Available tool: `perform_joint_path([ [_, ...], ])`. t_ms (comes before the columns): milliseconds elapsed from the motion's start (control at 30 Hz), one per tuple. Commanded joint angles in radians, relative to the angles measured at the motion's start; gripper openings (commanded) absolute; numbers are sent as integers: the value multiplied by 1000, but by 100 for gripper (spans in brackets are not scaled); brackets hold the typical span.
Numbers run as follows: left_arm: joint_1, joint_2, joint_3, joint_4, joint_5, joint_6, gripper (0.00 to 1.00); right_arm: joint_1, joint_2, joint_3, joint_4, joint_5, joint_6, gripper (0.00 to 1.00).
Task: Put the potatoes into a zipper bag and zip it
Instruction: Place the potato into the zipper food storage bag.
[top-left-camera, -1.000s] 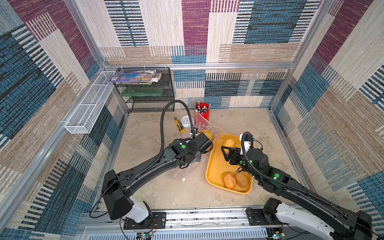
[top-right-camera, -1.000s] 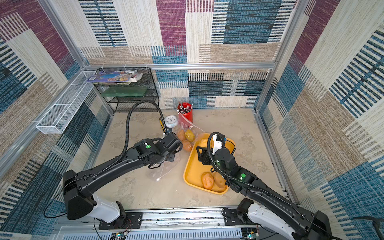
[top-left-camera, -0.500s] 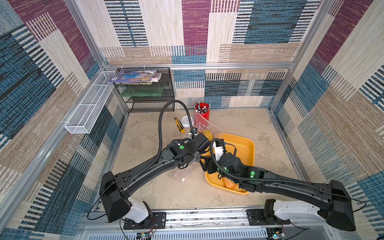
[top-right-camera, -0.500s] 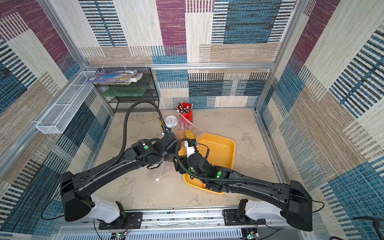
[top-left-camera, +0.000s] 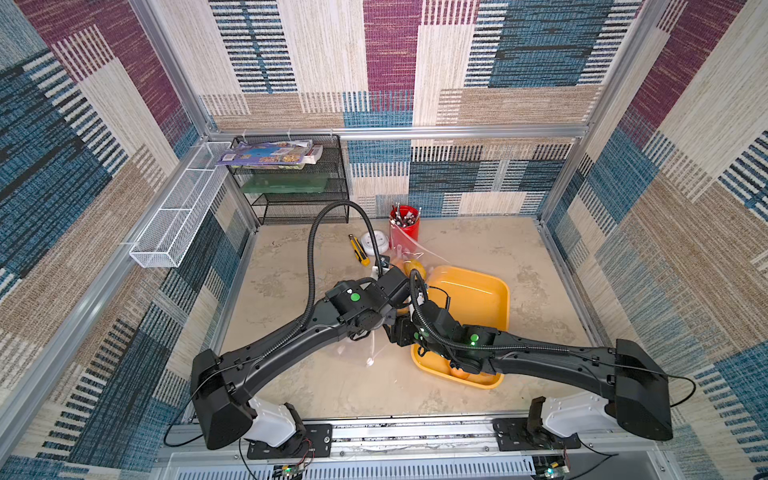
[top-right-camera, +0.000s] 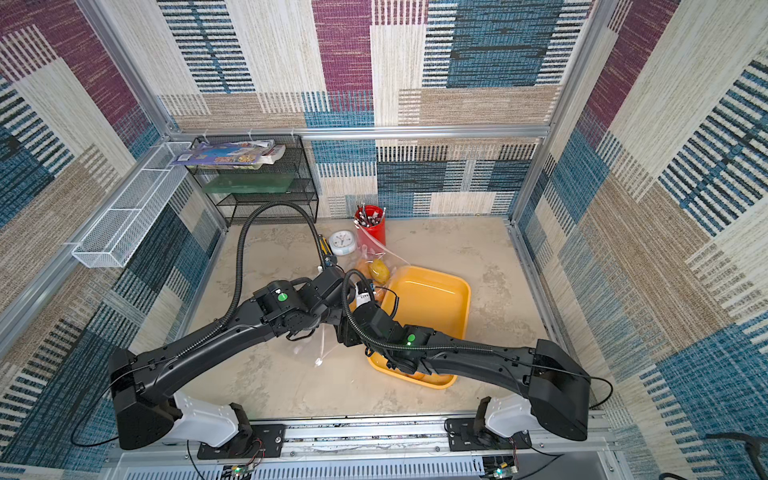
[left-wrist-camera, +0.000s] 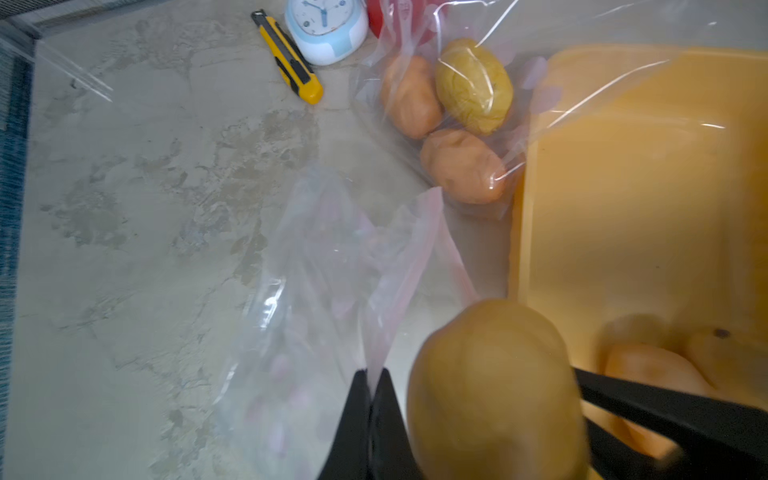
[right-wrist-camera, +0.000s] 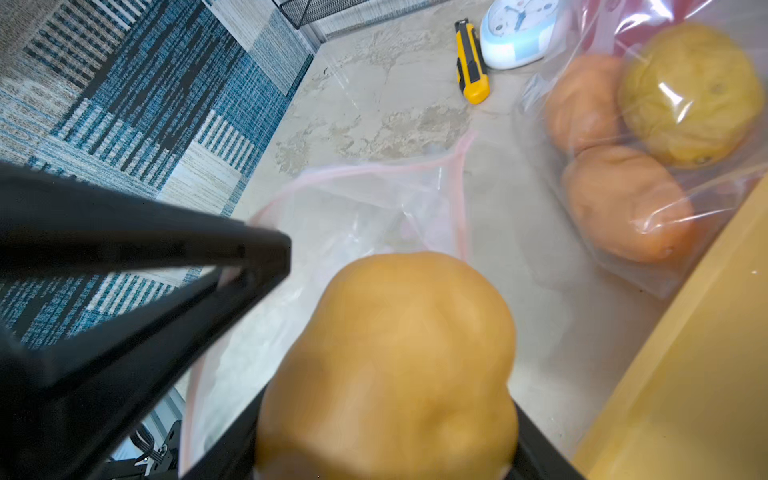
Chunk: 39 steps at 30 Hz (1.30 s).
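Note:
My left gripper (left-wrist-camera: 376, 376) is shut on the pink zip rim of the clear zipper bag (left-wrist-camera: 332, 249) and holds its mouth up off the table. My right gripper (right-wrist-camera: 386, 436) is shut on a tan potato (right-wrist-camera: 399, 353), right beside the left fingers (right-wrist-camera: 249, 257) at the bag's mouth. In a second clear bag, further back, lie two orange potatoes (left-wrist-camera: 463, 166) and a yellower, rougher one (left-wrist-camera: 473, 85). Two more potatoes (left-wrist-camera: 648, 374) rest in the yellow tray (top-left-camera: 478, 299). In both top views the crossed wrists hide both grippers.
Behind the bag stand a red cup of pens (top-left-camera: 404, 226), a small white clock (top-left-camera: 374, 243) and a yellow box cutter (top-left-camera: 358, 249). A black wire shelf (top-left-camera: 291, 187) fills the back left corner, with a white wire basket (top-left-camera: 178, 216) on the left wall.
My right arm has swung left from over the tray's far end to the bag's mouth, carrying a potato. The left gripper has kept its hold on the bag's rim.

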Motion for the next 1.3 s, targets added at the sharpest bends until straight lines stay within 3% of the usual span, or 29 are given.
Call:
perform_joint_path([
  [0,-1,-16,-12,74,27,38,0,-2,18,15,71,-23,-3,38],
  [433,1,-31,-24,80,3,24,0,-32,42,-31,83,-57,-13,42],
  [533,2,-32,-26,85,4,24,0,-38,22,-40,58,-24,-9,47],
  [667,3,-23,-22,84,13,24,0,-38,9,-28,22,1,-17,62],
  [800,3,-23,-23,87,17,25,0,-35,3,-25,20,2,-21,65],
  [933,4,-24,-24,91,19,26,0,-32,10,-10,-1,18,-26,80],
  [1267,4,-21,-24,94,22,27,0,-20,-4,5,-25,43,-29,83],
])
